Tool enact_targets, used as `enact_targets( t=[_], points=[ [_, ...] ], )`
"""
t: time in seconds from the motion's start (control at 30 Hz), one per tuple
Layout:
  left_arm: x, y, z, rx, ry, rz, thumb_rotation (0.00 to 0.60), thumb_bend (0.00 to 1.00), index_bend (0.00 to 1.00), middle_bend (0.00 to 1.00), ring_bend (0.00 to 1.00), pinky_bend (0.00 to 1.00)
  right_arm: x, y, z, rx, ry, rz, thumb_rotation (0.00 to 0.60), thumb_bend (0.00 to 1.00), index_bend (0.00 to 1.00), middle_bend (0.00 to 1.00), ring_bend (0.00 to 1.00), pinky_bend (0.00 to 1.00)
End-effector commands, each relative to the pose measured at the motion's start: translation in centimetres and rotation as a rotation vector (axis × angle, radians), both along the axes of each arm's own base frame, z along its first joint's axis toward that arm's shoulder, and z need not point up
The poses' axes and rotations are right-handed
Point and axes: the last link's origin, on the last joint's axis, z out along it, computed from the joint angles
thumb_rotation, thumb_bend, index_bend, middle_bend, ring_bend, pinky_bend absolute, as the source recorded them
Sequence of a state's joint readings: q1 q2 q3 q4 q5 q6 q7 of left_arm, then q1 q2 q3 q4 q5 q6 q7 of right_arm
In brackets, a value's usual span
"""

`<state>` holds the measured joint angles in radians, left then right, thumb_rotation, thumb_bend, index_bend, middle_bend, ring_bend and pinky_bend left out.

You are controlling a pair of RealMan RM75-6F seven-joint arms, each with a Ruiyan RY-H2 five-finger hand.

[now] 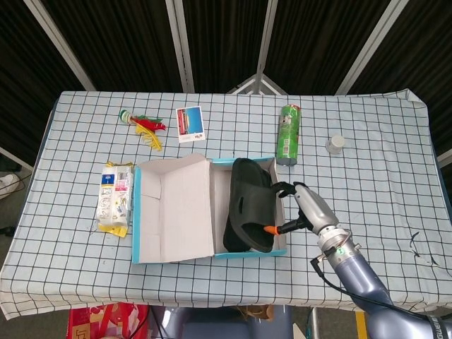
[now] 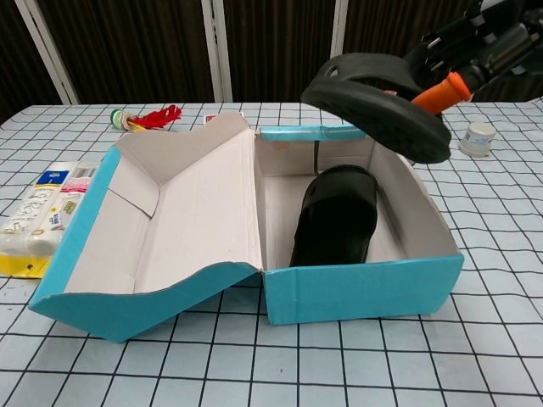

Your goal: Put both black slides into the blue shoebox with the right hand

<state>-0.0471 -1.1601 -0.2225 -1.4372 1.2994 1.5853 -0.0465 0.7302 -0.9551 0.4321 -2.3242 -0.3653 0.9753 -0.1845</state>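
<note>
The blue shoebox [image 1: 280,251] [image 2: 365,288] stands open at the table's middle, its lid [image 1: 173,208] [image 2: 153,220] folded out to the left. One black slide [image 2: 338,214] lies flat inside the box. My right hand [image 1: 305,207] [image 2: 475,38] grips the second black slide [image 1: 251,201] [image 2: 373,97] by its right edge and holds it tilted in the air above the box. The lower end of the first slide [image 1: 236,240] shows beneath the held one in the head view. My left hand is in neither view.
A green can [image 1: 289,134] [image 2: 392,117] lies behind the box, with a small white cap [image 1: 335,143] [image 2: 478,137] to its right. A snack packet [image 1: 115,198] [image 2: 34,216] lies left of the lid. A red shuttlecock [image 1: 141,126] [image 2: 144,117] and a card [image 1: 190,123] are at the back left.
</note>
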Motion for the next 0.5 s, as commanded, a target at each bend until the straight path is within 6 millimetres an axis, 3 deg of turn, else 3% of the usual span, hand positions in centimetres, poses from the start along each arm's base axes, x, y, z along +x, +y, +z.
enact_targets(
  t=[0.03,0.5],
  points=[
    [0.0,0.0,0.0,0.000,0.001,-0.002,0.600,0.73,0.17,0.04,0.00,0.00,-0.3,0.0,-0.8,0.015,0.007,-0.003,0.600,0.58,0.58,0.45,0.28,0.04],
    [-0.1,0.0,0.1,0.004,0.004,0.006,0.600,0.73,0.17,0.04,0.00,0.00,-1.9,-2.1,-4.3,-0.072,0.173,-0.012,0.600,0.58,0.59,0.46,0.28,0.04]
  ],
)
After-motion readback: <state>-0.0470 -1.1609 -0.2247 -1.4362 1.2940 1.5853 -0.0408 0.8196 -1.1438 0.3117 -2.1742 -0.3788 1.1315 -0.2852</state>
